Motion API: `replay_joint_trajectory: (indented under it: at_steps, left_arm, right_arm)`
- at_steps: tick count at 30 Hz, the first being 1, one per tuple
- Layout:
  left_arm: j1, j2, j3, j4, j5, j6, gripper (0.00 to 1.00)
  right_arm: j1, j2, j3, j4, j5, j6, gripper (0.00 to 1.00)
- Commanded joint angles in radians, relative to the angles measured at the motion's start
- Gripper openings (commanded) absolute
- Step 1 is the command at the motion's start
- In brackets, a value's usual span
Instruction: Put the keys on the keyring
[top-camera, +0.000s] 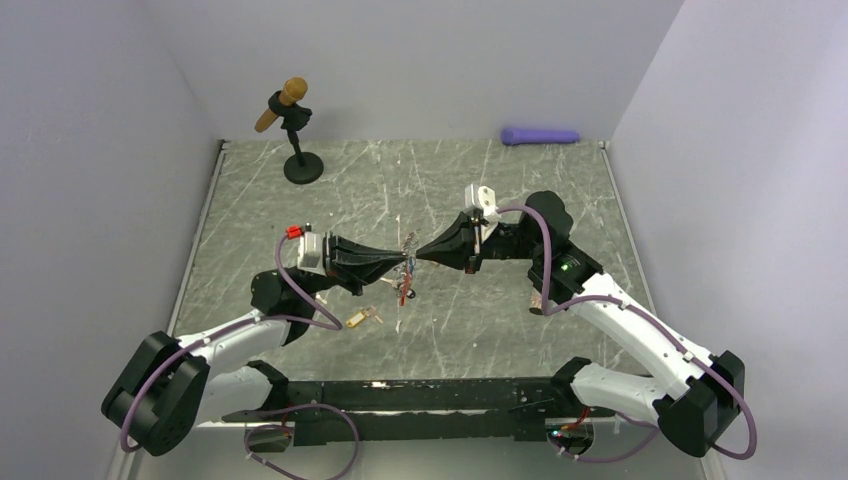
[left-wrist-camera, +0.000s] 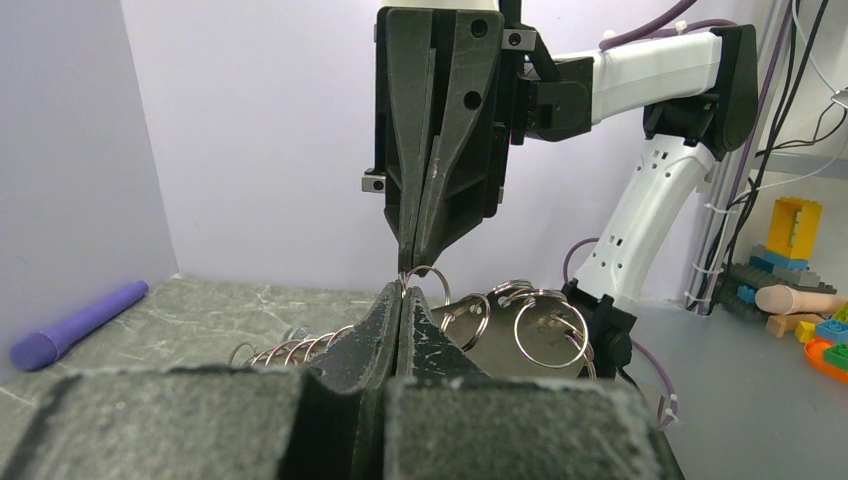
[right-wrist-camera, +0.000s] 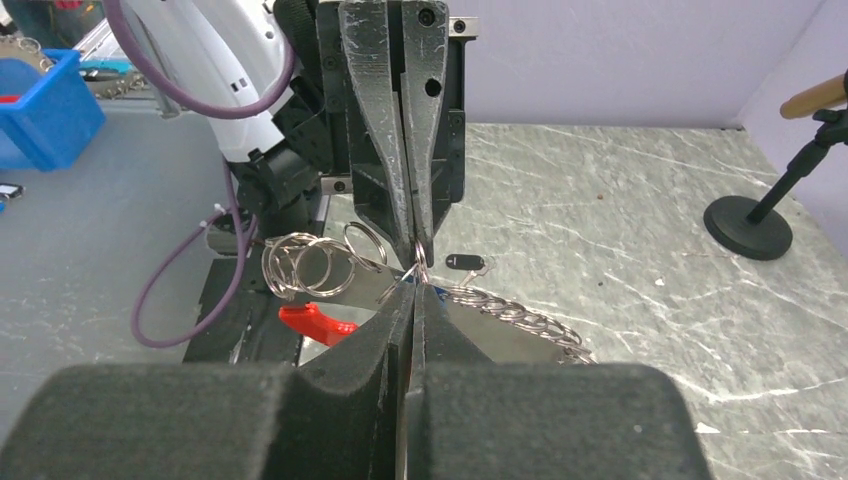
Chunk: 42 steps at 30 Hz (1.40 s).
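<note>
Holding stage: clamped tight on the keyring (right-wrist-camera: 318, 275) with left claw (top-camera: 403, 264) and right claw (top-camera: 422, 250), tips meeting, aloft over the counter (top-camera: 500, 200). Likely next: freeing one claw to fetch the yellow-tagged key (top-camera: 362, 319) at seven o'clock, then threading.

keyring (right-wrist-camera: 312, 318) shiny metal, glossy red plastic; table (right-wrist-camera: 620, 200) matt veined stone

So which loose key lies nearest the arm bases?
The yellow-tagged key, on the table beside the left arm. The black-tagged key lies farther out.
</note>
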Motion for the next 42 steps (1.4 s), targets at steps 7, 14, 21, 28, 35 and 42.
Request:
replay_joint_trajectory:
  at_steps: [7, 14, 21, 28, 35, 42]
  left_arm:
    - [0.003, 0.015, 0.053, 0.163, 0.016, -0.033, 0.00]
    - [0.003, 0.021, 0.057, 0.163, 0.015, -0.035, 0.00]
    - [0.003, 0.023, 0.061, 0.163, 0.017, -0.041, 0.00]
    - [0.004, 0.020, 0.063, 0.163, 0.029, -0.048, 0.00]
    - [0.004, 0.027, 0.068, 0.161, 0.072, -0.070, 0.00]
    - [0.006, 0.038, 0.085, 0.161, 0.115, -0.093, 0.00]
  right_arm:
    - [0.001, -0.015, 0.006, 0.041, -0.002, 0.030, 0.07]
    - [0.019, -0.011, -0.011, 0.046, 0.009, 0.060, 0.09]
    - [0.021, -0.014, -0.012, 0.021, 0.049, 0.041, 0.13]
    - [0.010, -0.044, -0.022, -0.008, 0.038, -0.004, 0.13]
    - [-0.040, -0.062, -0.013, 0.008, -0.019, -0.041, 0.27]
    - [-0.034, -0.052, -0.021, -0.015, -0.070, -0.069, 0.31]
